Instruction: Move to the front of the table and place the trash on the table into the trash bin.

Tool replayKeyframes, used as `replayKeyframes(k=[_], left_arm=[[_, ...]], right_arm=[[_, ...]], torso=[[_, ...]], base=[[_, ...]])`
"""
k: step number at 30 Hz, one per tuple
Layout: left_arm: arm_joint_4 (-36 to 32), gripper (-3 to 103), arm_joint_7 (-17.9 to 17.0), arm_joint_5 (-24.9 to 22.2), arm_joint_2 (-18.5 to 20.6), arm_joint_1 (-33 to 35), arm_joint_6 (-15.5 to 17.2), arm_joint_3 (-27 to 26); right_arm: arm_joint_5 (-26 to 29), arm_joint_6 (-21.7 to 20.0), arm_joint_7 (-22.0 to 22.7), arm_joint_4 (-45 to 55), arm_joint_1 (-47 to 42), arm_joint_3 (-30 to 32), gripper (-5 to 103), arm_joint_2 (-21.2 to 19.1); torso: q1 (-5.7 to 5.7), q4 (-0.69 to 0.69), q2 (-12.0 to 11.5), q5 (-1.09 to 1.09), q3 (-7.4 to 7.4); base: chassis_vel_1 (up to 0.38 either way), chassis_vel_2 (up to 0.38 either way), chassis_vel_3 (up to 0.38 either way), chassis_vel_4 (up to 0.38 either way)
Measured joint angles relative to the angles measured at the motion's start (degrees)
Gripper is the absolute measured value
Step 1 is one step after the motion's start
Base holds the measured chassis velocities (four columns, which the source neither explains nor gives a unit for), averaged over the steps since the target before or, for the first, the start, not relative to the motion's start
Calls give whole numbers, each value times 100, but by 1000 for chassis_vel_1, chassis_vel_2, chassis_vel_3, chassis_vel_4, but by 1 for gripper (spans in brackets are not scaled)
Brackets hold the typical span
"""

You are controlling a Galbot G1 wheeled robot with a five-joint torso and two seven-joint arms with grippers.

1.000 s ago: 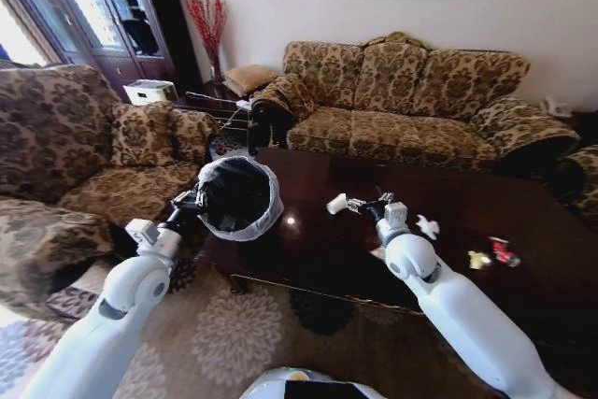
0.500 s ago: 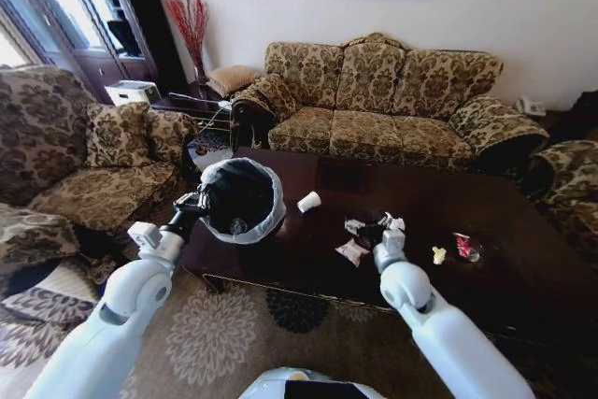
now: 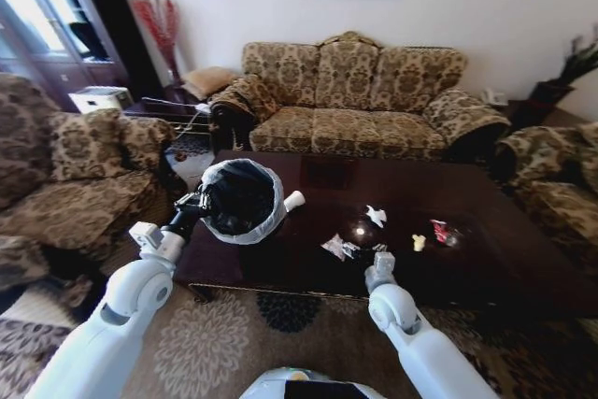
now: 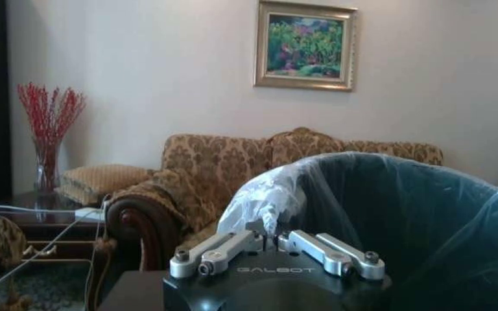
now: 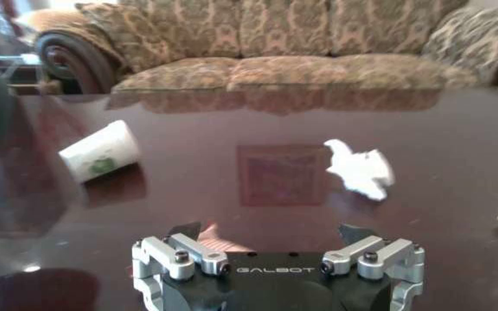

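My left gripper (image 3: pixel 194 203) is shut on the white rim of the trash bin (image 3: pixel 241 200) and holds it tilted over the left end of the table (image 3: pixel 505 259). In the left wrist view the fingers (image 4: pixel 231 249) clamp the bin's rim (image 4: pixel 266 197). Trash lies on the table: a white paper cup (image 3: pixel 293 200) on its side beside the bin, a crumpled white wrapper (image 3: pixel 376 216), a wrapper (image 3: pixel 334 247), a yellowish scrap (image 3: pixel 420 242) and a red can (image 3: pixel 439 231). My right gripper (image 3: pixel 381 257) is open just above the tabletop near its front edge, beside the nearer wrapper. The right wrist view shows the cup (image 5: pixel 102 150) and white wrapper (image 5: pixel 362 172) beyond the gripper (image 5: pixel 268 232).
A patterned sofa (image 3: pixel 346 100) stands behind the table, armchairs on the left (image 3: pixel 75 165) and right (image 3: pixel 551 184). A glass side table (image 3: pixel 177 123) sits at the back left. A patterned rug (image 3: pixel 215 343) lies under the table's front edge.
The whole view has shifted with the robot's own motion. My right gripper has drawn back from near the cup to the table's front edge. The left gripper still holds the bin.
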Motion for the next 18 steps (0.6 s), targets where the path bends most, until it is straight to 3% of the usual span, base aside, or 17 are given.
replayKeyframes(k=[5,14,18], left_arm=[[8,3,-11,0,0,5,-6,-6],[16,3,-10,0,-2,29,-27,-31],[39,3,-9,-10,3,6,-41,-31]], right_arm=[[22,224,-627,-293,90,-156,100,101],[-13,276,-506,-778,386,-384,102,272],[-46,276,-560,-898,465,-441,92,291]], torso=[[0,2,0,0,0],[1,0,0,1,1],[0,0,0,1,1]], base=[[0,0,0,0],[0,0,0,0],[0,0,0,0]])
